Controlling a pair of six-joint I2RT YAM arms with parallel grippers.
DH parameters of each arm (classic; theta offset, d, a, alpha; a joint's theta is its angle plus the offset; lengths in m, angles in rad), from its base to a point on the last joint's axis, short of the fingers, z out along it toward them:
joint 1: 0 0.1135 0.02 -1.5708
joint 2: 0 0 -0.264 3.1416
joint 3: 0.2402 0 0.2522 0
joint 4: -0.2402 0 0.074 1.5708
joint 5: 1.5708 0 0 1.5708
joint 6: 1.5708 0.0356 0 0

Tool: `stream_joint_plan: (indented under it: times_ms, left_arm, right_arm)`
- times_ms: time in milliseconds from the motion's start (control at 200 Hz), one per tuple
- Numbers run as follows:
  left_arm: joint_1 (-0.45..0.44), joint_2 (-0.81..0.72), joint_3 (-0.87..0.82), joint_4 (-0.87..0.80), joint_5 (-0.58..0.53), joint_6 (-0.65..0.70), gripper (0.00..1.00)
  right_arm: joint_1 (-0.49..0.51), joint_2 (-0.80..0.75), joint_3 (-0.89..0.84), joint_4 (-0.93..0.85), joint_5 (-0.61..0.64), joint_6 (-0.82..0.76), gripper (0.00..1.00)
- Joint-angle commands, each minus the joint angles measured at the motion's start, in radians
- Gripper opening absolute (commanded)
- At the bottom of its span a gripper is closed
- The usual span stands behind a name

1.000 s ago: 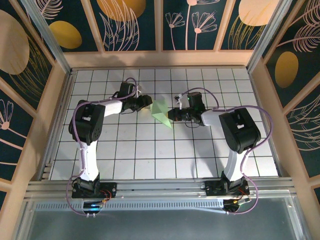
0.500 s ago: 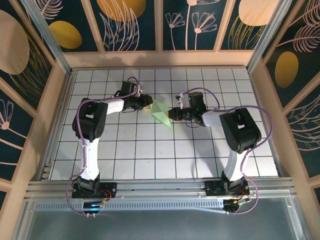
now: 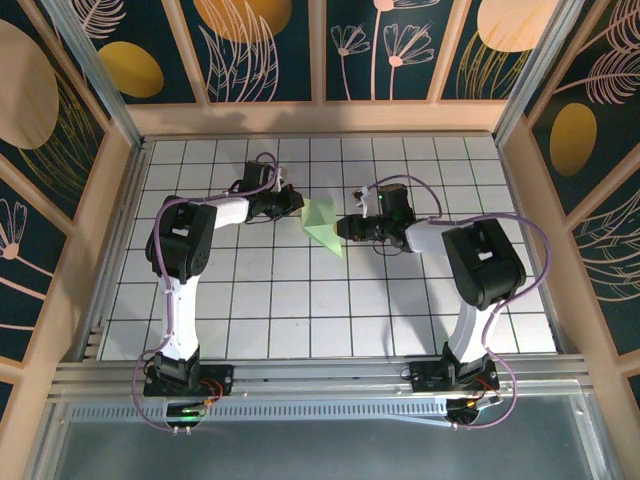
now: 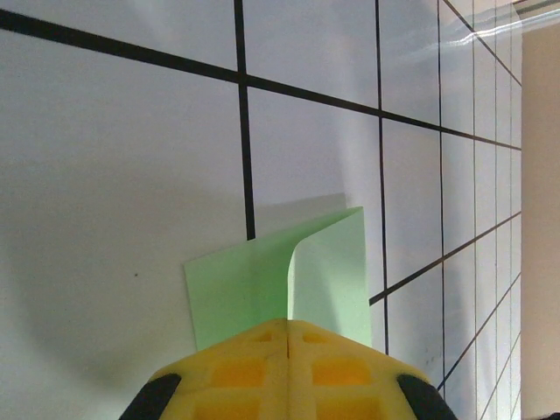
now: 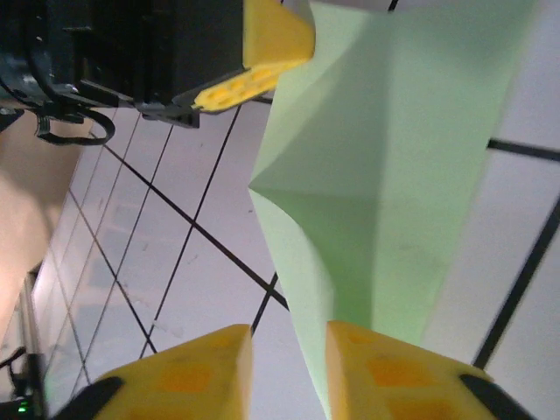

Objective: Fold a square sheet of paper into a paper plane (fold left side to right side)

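— While the left gripper [image 4: 289, 325] clamps the paper [image 3: 322, 225], which step applies?
— Likely the left-to-right fold. Paper sits between grippers; right gripper [image 5: 287, 350] fingers stand apart. Next: align edges.

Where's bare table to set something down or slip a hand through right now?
Free: the near-side tiles of the table, between left arm and right arm; also both far corners. Crowded: far middle, where left pincer, shut on the green paper, faces the open right pincer.
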State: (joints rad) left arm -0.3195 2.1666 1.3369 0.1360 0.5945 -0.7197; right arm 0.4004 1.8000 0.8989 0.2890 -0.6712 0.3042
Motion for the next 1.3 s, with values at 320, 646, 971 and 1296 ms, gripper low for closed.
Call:
stream_joint_plan:
  times_ms: [320,646,971,1296]
  left_arm:
    - [-0.01,-0.095,-0.076,0.022,0.012,-0.112,0.0]
    - [-0.023,-0.114,-0.071,0.022,0.018,-0.132,0.0]
    - [-0.033,-0.119,-0.071,0.021,0.012,-0.141,0.0]
    - [-0.036,-0.116,-0.064,0.013,0.007,-0.14,0.0]
  right_arm:
    - [0.234,-0.169,0.239,-0.569,0.664,-0.163,0.42]
    - [0.42,-0.038,0.302,-0.655,0.825,-0.05,0.47]
    - [0.468,0.06,0.33,-0.681,0.916,-0.015,0.49]
    - [0.466,0.1,0.32,-0.656,0.954,0.003,0.48]
